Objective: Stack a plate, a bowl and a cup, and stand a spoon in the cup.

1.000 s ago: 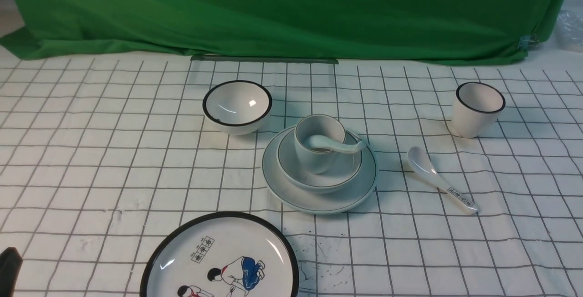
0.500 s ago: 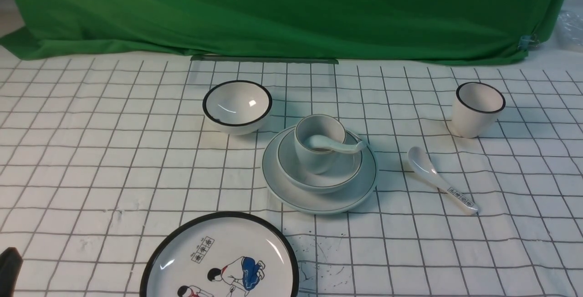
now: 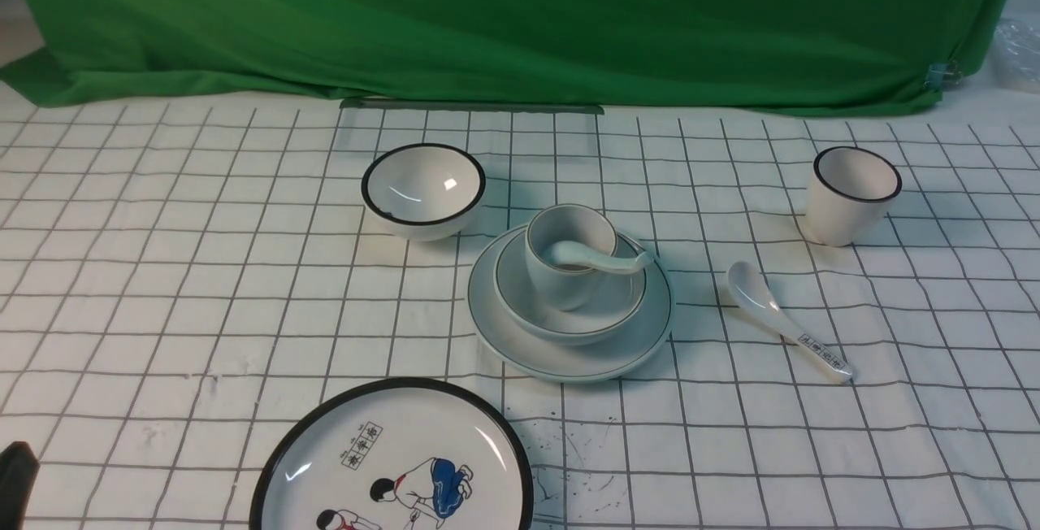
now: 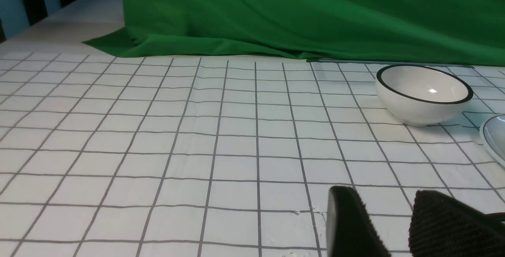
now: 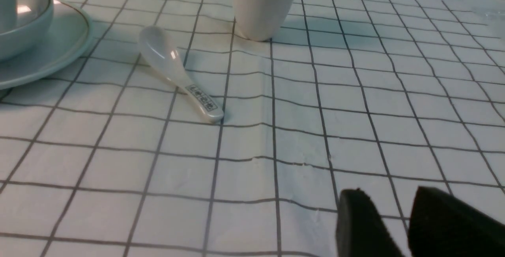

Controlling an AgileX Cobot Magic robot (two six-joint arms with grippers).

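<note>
The plate lies mid-table with the bowl on it. The cup stands in the bowl. The plain spoon leans in the cup, bowl end inside, handle over the right rim. My left gripper hovers low over bare cloth, far left of the stack, jaws slightly apart and empty. The plate's edge shows in the left wrist view. My right gripper is low over cloth to the right of the stack, jaws slightly apart and empty. The plate and bowl show there too.
A black-rimmed bowl sits behind and left of the stack. A black-rimmed cup stands far right. A spoon with writing lies right of the stack. A cartoon plate lies at the front edge. Green cloth hangs behind.
</note>
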